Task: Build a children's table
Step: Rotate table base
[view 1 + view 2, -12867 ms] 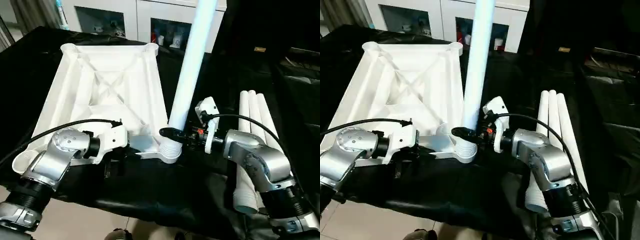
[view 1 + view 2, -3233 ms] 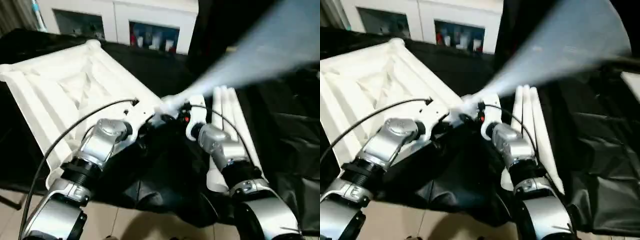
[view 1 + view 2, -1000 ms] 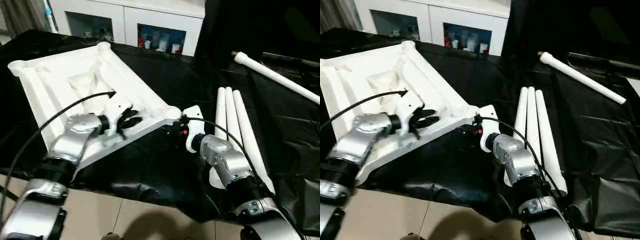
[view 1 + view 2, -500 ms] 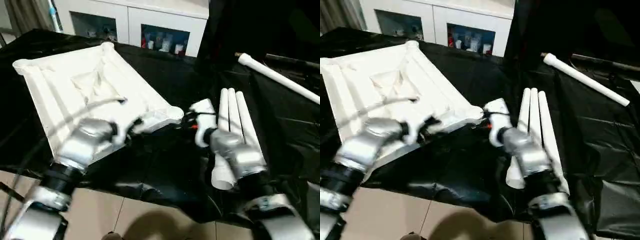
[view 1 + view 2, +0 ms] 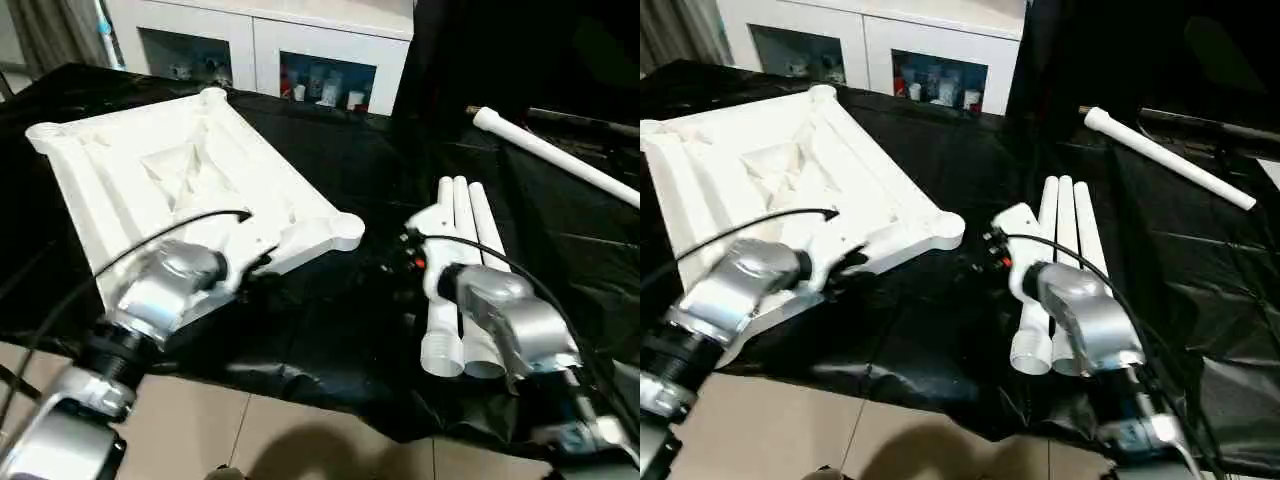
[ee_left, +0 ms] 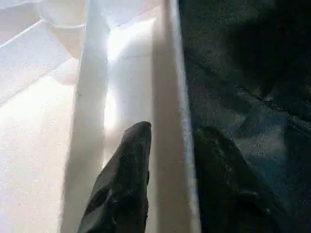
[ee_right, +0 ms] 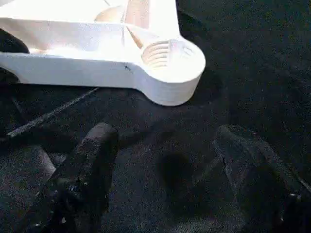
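Since a second ago the right tool (image 7: 160, 145) has drawn back from the tabletop's corner socket (image 7: 167, 54) and now hovers spread over black cloth (image 5: 330, 330), beside three legs (image 5: 460, 230) lying together. One more leg (image 5: 1165, 158) lies well apart (far right). White cabinets (image 5: 300, 50) stand behind. Left tool (image 6: 170, 145) straddles the upturned tabletop's (image 5: 180, 170) edge rib, fingers either side

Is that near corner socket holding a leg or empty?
Empty: the socket shows bare threads inside, with no leg in it.
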You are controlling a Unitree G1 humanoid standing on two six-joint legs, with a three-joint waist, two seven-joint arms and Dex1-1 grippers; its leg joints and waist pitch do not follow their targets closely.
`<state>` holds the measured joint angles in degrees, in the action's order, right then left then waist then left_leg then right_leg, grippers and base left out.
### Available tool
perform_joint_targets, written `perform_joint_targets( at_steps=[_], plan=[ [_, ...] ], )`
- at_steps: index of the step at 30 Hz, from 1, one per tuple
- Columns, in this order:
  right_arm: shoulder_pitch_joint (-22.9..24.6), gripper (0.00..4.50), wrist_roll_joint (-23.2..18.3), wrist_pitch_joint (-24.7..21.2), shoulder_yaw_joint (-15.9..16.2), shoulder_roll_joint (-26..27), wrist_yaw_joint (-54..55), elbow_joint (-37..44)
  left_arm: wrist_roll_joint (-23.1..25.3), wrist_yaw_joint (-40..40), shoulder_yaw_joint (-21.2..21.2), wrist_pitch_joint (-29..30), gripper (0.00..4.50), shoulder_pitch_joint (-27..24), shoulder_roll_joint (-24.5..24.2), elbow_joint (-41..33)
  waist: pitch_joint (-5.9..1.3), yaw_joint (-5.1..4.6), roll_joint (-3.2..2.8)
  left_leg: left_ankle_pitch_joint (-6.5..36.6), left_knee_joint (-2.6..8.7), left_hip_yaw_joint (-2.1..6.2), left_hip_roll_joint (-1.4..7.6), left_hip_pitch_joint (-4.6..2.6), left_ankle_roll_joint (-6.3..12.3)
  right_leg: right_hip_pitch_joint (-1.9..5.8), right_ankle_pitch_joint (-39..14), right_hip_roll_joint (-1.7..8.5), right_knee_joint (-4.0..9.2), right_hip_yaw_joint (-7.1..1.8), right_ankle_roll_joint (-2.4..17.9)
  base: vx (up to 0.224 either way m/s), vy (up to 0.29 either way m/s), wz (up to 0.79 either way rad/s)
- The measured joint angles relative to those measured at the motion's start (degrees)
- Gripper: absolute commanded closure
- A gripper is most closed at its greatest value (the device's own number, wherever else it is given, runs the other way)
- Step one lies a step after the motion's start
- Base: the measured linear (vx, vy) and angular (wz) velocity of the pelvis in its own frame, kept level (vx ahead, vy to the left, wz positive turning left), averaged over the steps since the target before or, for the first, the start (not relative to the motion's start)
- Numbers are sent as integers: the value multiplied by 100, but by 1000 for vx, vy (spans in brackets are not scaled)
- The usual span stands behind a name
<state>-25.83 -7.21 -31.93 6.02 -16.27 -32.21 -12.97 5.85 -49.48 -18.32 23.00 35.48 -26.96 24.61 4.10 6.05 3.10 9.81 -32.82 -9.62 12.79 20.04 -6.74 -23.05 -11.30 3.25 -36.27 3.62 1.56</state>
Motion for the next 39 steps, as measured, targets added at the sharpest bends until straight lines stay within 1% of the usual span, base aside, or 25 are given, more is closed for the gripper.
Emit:
perform_joint_targets(
  at_steps=[2,3,4,6,9,10,13,14,15,18,20,21,22,23,25,27,29,31,32,33,34,37,38,39],
  plan=[
    [43,106,-1,-11,4,0,-46,99,-51,-203,-7,-386,317,0,-48,65,0,14,-1,0,-1,1,1,1,0,0,1,0,0,0,0,0,0,0],
    [45,106,-1,-16,4,-1,-69,125,-77,-323,-8,-635,334,0,-108,77,0,16,-1,0,-1,1,1,1,0,0,2,0,0,0,0,0,0,0],
    [48,106,-1,-20,4,-3,-74,147,-116,-459,-18,-914,334,-3,-174,81,1,19,-1,0,-1,2,1,2,0,-1,2,0,0,1,0,0,0,0],
    [51,106,0,-23,4,-15,-77,157,-173,-698,-12,-1480,353,-10,-328,94,0,36,-1,0,-1,2,1,2,0,0,1,0,2,0,-1,0,0,0],
    [91,106,-1,-39,15,-24,-79,163,-237,-1002,-55,-2129,365,-45,-388,107,0,60,-1,0,-5,2,2,7,0,-1,1,2,6,0,-1,0,0,0],
    [101,106,-1,-45,22,-24,-79,165,-259,-1068,-65,-2264,390,-67,-387,138,0,62,-2,0,-6,1,2,7,0,-1,1,4,6,0,-1,0,0,0],
    [152,106,0,-60,24,-25,-80,218,-273,-1215,-72,-2495,400,-89,-389,293,0,50,-1,0,-12,1,2,7,0,0,1,4,4,-1,-2,0,0,0],
    [165,106,0,-70,26,-26,-81,246,-259,-1224,-74,-2549,410,-87,-392,349,0,48,-1,0,-12,1,2,6,0,0,2,4,2,-1,-2,0,0,0],
    [171,106,1,-105,29,-26,-83,297,-151,-1176,-123,-2640,434,-55,-402,489,0,47,-1,0,-11,1,2,4,0,0,3,4,0,0,-3,0,0,0],
    [174,106,1,-126,31,-27,-83,357,57,-896,-180,-2700,439,6,-391,766,0,43,-1,0,-11,1,3,3,0,0,9,3,-2,-1,-4,0,0,0],
    [178,106,1,-130,31,-29,-83,367,7,-685,-45,-2614,439,7,-208,822,0,44,-1,0,-15,2,4,5,0,0,14,4,-2,-1,-3,0,0,0],
    [179,106,1,-132,43,-29,-83,376,-165,-586,121,-2454,424,7,-50,814,0,54,-1,0,-19,2,4,6,0,0,16,4,-2,0,-2,0,0,0],
    [179,106,-1,-132,61,-28,-84,392,-288,-530,230,-2346,424,14,34,802,0,57,-1,0,-21,1,4,6,0,1,16,5,-3,0,-1,0,0,0],
    [179,106,-2,-132,74,-28,-85,396,-396,-472,320,-2258,404,27,87,784,0,56,-1,0,-22,1,4,6,0,0,17,5,-4,0,-1,0,0,0],
    [193,106,-1,-134,78,-29,-84,396,-624,-397,517,-1927,400,67,170,687,0,52,-1,0,-25,2,3,6,0,1,18,5,-5,-1,0,0,0,0],
    [267,106,-1,-144,76,-45,-82,423,-835,-279,713,-1437,373,64,348,362,-1,67,0,0,-26,2,4,8,0,1,17,6,-5,0,0,0,0,0],
    [330,106,-1,-166,86,-35,-84,437,-943,-154,759,-1064,358,64,518,76,-1,66,0,0,-30,0,4,9,1,1,17,7,-4,-1,-1,0,0,0],
    [330,106,-1,-170,89,-35,-84,449,-887,139,774,-774,351,76,654,85,-1,50,0,0,-33,0,3,10,1,2,17,7,-5,-1,-1,0,0,0],
    [333,106,-1,-172,89,-39,-85,461,-767,291,759,-684,328,105,699,176,-1,38,0,0,-33,0,3,8,1,2,18,6,-5,-1,-2,0,0,0],
    [331,106,0,-173,91,-35,-85,479,-590,468,708,-570,328,165,719,358,-1,21,0,0,-33,0,1,7,1,2,20,4,-6,-1,-4,0,0,0],
    [332,106,-1,-174,95,-34,-86,493,-519,543,705,-522,314,169,717,440,-1,10,0,0,-32,1,0,7,1,1,21,2,-5,-1,-5,0,0,0],
    [330,106,-5,-244,126,-48,-165,508,-341,653,603,-222,307,185,702,550,-1,21,0,0,-31,2,1,8,1,1,20,1,-5,1,-5,0,0,0],
    [330,106,-15,-261,134,-48,-205,510,-315,665,590,-135,282,186,703,564,0,30,0,0,-33,2,2,9,1,1,20,1,-4,1,-4,0,0,0],
    [334,106,-45,-300,159,-90,-287,535,-278,705,555,-3,282,208,704,584,0,41,-1,0,-36,2,2,11,1,1,21,2,-3,1,-4,0,0,0]
  ],
)
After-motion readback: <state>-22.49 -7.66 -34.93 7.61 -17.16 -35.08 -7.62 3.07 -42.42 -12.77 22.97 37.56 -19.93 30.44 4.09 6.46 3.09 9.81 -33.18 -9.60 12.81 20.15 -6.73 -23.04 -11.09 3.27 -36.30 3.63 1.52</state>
